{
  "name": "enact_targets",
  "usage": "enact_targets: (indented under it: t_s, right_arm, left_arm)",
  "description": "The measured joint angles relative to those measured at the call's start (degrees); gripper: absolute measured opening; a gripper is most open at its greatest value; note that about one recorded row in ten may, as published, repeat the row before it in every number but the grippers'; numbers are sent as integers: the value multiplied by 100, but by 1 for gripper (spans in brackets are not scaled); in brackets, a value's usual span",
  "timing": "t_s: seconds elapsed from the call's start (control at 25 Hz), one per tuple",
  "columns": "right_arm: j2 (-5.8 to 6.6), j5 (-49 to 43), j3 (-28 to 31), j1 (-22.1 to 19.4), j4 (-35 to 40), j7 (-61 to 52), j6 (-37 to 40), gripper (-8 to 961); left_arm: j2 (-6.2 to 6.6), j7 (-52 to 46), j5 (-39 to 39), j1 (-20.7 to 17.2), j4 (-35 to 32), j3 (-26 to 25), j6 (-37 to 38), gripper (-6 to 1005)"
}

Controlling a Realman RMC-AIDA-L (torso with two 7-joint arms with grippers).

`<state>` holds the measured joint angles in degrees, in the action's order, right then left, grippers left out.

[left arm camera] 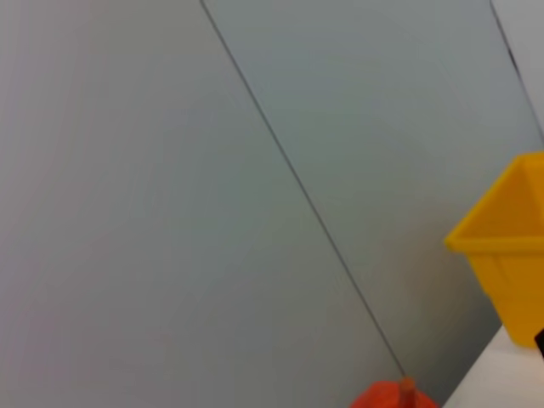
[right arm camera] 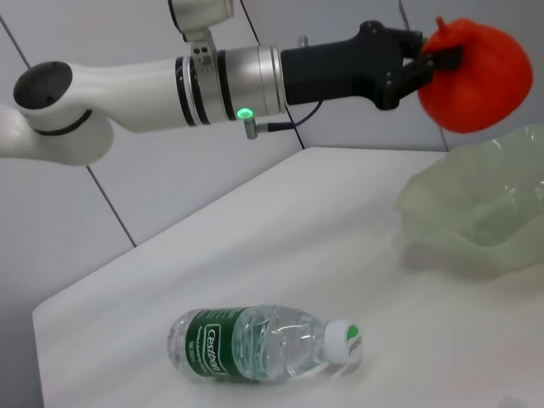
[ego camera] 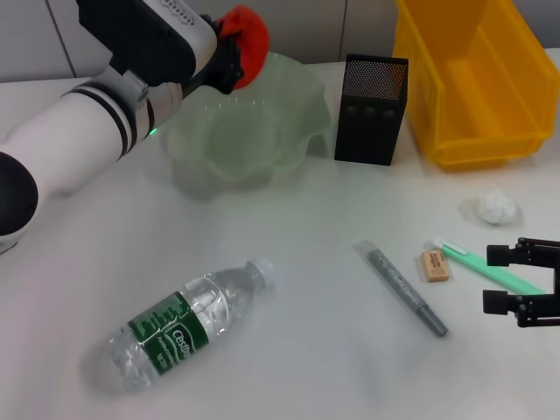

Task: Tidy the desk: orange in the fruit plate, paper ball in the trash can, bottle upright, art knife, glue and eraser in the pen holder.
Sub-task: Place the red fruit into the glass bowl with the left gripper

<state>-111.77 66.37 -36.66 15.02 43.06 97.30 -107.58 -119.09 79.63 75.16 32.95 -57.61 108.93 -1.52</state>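
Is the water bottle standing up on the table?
No, the small clear plastic water bottle with the green-and-white label lies on its side on the white table.

Head view looks down on the desk — wrist views face sideways, both catching the orange (right arm camera: 474, 76)

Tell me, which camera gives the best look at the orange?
The right wrist view: the orange shows whole, held by the left gripper above the fruit plate. The head view shows it partly hidden; the left wrist view catches only its top.

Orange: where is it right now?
Head view: the orange is held aloft by the left gripper, over the fruit plate's back rim.
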Motion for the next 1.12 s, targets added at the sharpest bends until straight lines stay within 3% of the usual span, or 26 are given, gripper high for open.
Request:
enact_targets:
  t_s: [0.64,0.88,1.08,1.12]
  right_arm:
    - [-18,14,1,1,1,-2,1,832]
    - [-20,14,19,-8,1,-3,1,832]
    - [-20,8,51,-23,1,-2,1,832]
    - [-20,8,51,-23,1,-2,1,832]
  left_arm:
    - [6,-46,-82,-11,253,-59,-240,173]
    - [-2,-16,-107,-46,127,-61,-205,361]
    - [5,-23,-129,-170,-5,-63,-35,588]
    - [5,-23,-129,-170,-5,-63,-35,588]
